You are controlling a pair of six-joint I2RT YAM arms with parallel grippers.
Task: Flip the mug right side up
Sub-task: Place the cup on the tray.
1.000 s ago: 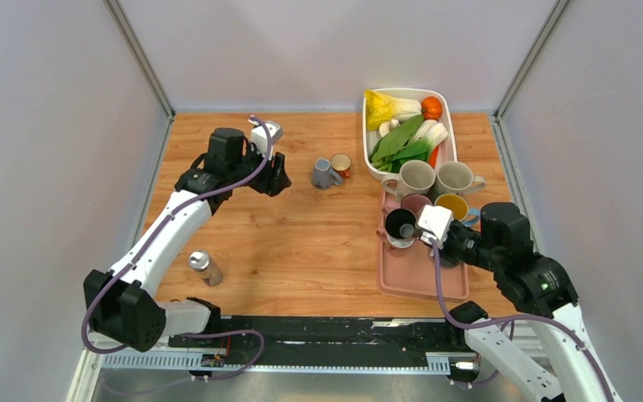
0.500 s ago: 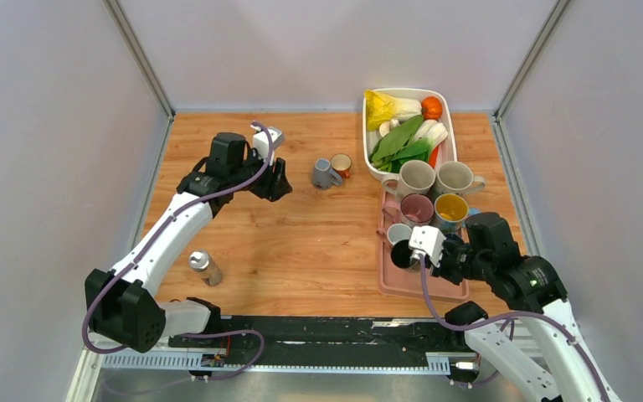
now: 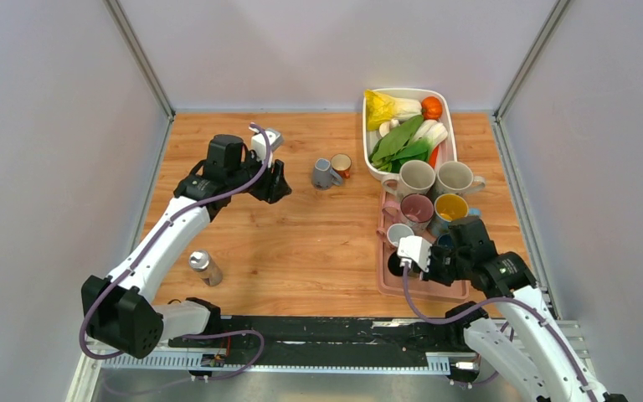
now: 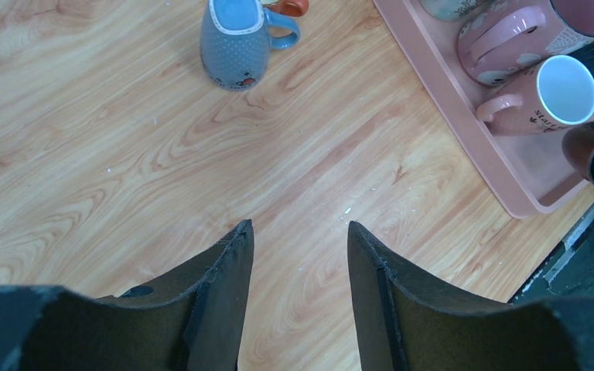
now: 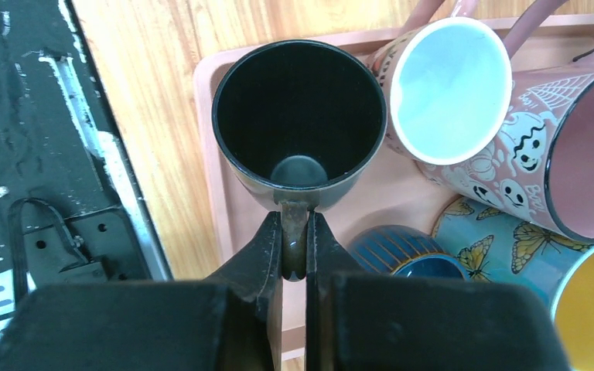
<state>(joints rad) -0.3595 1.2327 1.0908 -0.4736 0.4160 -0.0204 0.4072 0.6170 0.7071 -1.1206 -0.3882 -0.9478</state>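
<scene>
My right gripper [image 5: 295,224] is shut on the handle of a black mug [image 5: 298,116], whose open mouth faces the wrist camera. In the top view the black mug [image 3: 395,265] hangs over the near left corner of the pink tray [image 3: 425,287], held by my right gripper [image 3: 405,262]. My left gripper [image 4: 300,228] is open and empty above bare wood, and in the top view it [image 3: 278,181] sits left of a blue-grey mug [image 3: 325,173].
The tray holds a small pink mug [image 5: 448,85], a larger pink mug [image 3: 417,208], a yellow-lined mug [image 3: 451,207], two beige mugs [image 3: 414,177] and a blue striped mug [image 5: 390,247]. A white dish [image 3: 366,134] holds vegetables. An orange cup [image 3: 342,164] and a silver can [image 3: 205,266] stand on the table.
My right gripper has carried the black mug from the middle of the tray toward its near left corner. The left arm has barely moved.
</scene>
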